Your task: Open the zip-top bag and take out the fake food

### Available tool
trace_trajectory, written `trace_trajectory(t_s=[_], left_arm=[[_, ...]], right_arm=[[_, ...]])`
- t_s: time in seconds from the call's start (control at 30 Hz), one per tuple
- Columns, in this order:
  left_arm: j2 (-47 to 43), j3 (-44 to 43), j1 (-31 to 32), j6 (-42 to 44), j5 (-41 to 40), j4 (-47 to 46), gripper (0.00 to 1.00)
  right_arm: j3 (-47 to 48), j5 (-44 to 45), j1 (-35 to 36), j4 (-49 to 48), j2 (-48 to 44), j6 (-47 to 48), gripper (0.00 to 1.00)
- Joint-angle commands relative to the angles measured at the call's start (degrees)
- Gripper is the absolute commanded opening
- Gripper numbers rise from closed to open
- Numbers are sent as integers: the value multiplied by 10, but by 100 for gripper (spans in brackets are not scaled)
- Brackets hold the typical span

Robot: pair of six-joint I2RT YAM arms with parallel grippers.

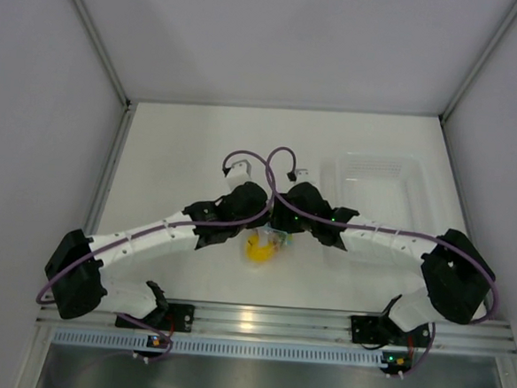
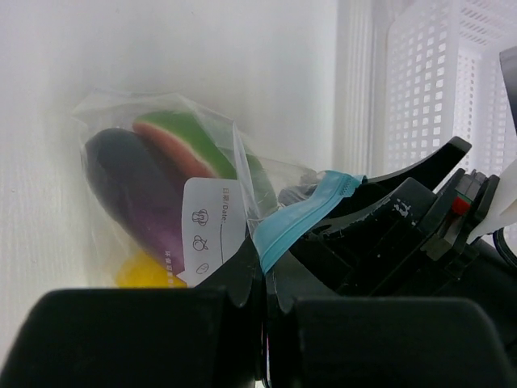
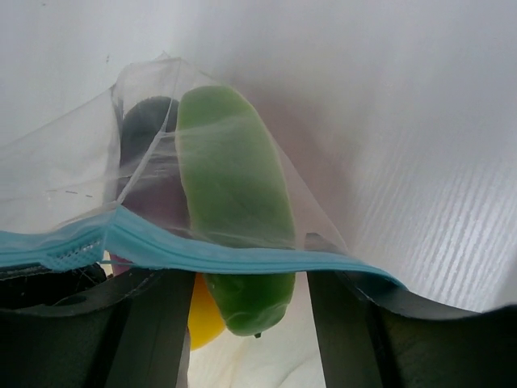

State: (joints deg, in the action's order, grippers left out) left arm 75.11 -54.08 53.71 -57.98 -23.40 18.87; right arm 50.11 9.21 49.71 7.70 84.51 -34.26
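Note:
The clear zip-top bag hangs between my two grippers just above the table; in the top view it is at mid-table. Its teal zip strip runs from my left gripper, whose jaws are shut on it, toward my right gripper. Inside are a purple eggplant piece, a red wedge with a green rind, a green vegetable and a yellow fruit. In the right wrist view the strip lies across my right gripper, whose fingers stand wide apart, with the green vegetable and yellow fruit behind it.
A white basket with holes in its sides stands to the right of the bag, close behind the right arm; it also shows in the left wrist view. White walls close the table in at the back and sides.

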Motion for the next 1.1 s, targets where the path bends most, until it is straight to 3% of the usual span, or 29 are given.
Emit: trace_trajectory(t_s=[0.0, 0.2, 0.37, 0.53, 0.77, 1.07], left_arm=[[-25, 7, -4, -8, -2, -58, 0], [-21, 30, -6, -10, 3, -75, 0], [-15, 36, -9, -6, 35, -103, 0], [-25, 20, -9, -17, 81, -125, 0], [-81, 32, -9, -49, 73, -140, 0], [-92, 144, -14, -85, 17, -140, 0]], right_arm=[[-12, -44, -13, -73, 12, 2, 56], [-7, -53, -16, -88, 37, 2, 54], [-38, -2, -16, -88, 0, -9, 48], [17, 84, -17, 76, -26, 36, 49], [71, 182, -34, 243, -79, 98, 53], [124, 201, -16, 329, -44, 115, 56]])
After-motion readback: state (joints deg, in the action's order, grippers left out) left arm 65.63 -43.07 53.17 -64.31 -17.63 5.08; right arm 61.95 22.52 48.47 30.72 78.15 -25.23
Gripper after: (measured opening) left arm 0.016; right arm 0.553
